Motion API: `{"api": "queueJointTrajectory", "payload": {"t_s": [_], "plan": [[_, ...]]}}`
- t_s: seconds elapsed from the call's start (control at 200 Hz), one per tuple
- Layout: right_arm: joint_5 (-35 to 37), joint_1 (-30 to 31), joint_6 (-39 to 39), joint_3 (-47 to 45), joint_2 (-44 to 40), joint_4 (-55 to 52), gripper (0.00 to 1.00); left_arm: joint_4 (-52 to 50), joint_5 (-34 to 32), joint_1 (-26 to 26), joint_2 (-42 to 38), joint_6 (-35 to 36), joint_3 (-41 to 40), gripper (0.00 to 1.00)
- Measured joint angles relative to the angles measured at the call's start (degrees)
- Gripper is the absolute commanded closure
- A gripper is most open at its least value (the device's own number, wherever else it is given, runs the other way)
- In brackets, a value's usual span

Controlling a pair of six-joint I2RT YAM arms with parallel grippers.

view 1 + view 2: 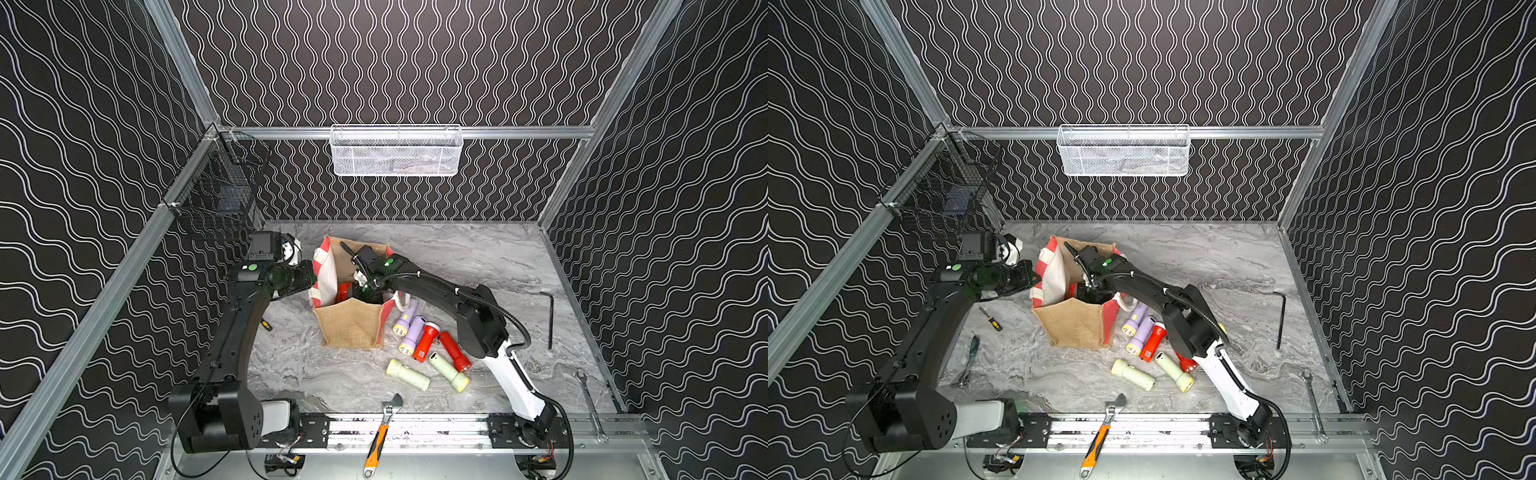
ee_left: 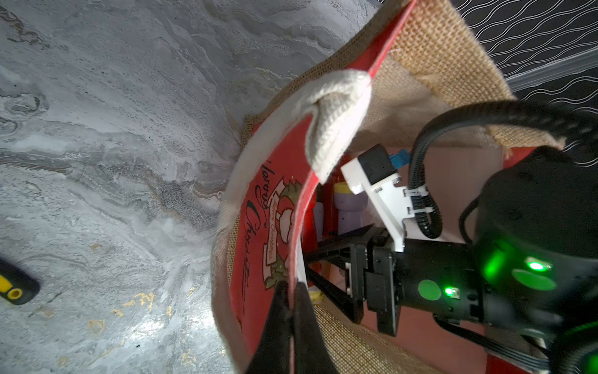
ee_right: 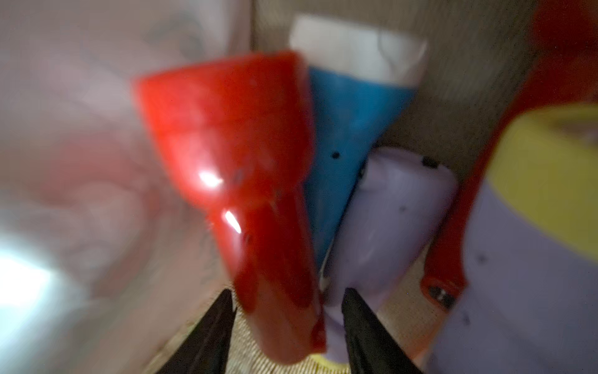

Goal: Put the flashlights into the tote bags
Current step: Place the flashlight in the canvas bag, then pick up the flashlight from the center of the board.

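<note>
The tan burlap tote bag (image 1: 351, 328) (image 1: 1075, 324) stands open mid-table. My left gripper (image 2: 293, 286) is shut on its red side panel (image 2: 275, 181), holding the mouth wide. My right gripper (image 3: 286, 294) reaches down inside the bag (image 1: 361, 293), jaws open. A blurred red flashlight (image 3: 239, 145) lies loose between them, with a gap at one finger. A blue flashlight (image 3: 349, 113) and lilac ones (image 3: 394, 210) lie in the bag beside it. On the table right of the bag lie several flashlights: lilac (image 1: 406, 318), red (image 1: 427, 343), pale green (image 1: 408, 375).
An orange-handled wrench (image 1: 380, 436) lies across the front rail. A spanner (image 1: 590, 405) and a black hex key (image 1: 550, 320) lie at the right. A small screwdriver (image 1: 992, 322) lies left of the bag. A white mesh basket (image 1: 397, 151) and a black wire basket (image 1: 216, 199) hang on the walls.
</note>
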Motion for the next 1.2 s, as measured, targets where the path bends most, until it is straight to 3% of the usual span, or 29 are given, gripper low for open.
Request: {"api": "queueJointTrajectory", "payload": {"t_s": [0.22,0.485,0.721,0.936,1.106,1.201], "plan": [[1.42,-0.28,-1.73,2.16,-5.42,-0.33,0.42,0.0,-0.04,0.0,0.0,0.0,0.0,0.95],[5.33,-0.28,-3.04,-3.54,-20.39,-0.57,0.41,0.0,-0.26,0.0,0.0,0.0,0.0,0.95],[16.26,-0.92,-2.05,-20.52,-40.5,-0.22,0.4,0.0,-0.26,0.0,0.0,0.0,0.0,0.95],[30.14,-3.19,9.4,-36.7,-54.86,-5.11,0.38,0.0,-0.17,0.0,0.0,-0.02,0.0,0.95],[32.02,-11.3,20.22,-53.94,-62.25,-8.11,0.39,0.04,0.2,0.0,0.0,-0.04,0.0,0.95],[29.59,-14.36,23.78,-62.71,-65.46,-7.58,0.4,0.04,0.17,-0.04,0.0,-0.04,0.0,0.95]]}}
